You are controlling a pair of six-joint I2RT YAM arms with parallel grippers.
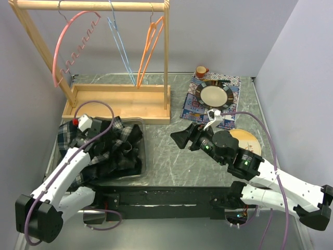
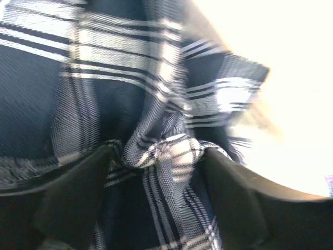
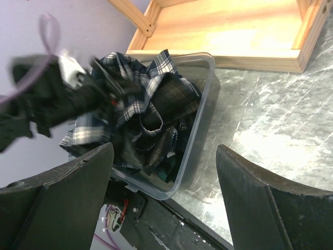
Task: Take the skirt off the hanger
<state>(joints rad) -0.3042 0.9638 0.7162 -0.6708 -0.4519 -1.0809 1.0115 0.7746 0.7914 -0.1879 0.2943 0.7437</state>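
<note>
The navy and white plaid skirt (image 1: 112, 151) lies crumpled in a clear plastic bin (image 1: 144, 156) at the left of the table, also visible in the right wrist view (image 3: 148, 99). My left gripper (image 1: 113, 138) is down in the bin on the cloth. In the left wrist view its jaws (image 2: 156, 172) stand apart, with a twisted fold of the skirt (image 2: 166, 151) bunched between the fingers (image 2: 73, 198). My right gripper (image 1: 179, 139) hovers open over the table right of the bin, empty (image 3: 164, 172). Three hangers, pink (image 1: 62, 47), blue (image 1: 120, 49) and orange (image 1: 148, 49), hang bare on the rack.
The wooden rack with its tray base (image 1: 119, 101) stands behind the bin. At the back right a plate (image 1: 214, 95) and a small cup (image 1: 201, 71) sit on a patterned mat. A round wooden disc (image 1: 248, 139) lies by the right arm.
</note>
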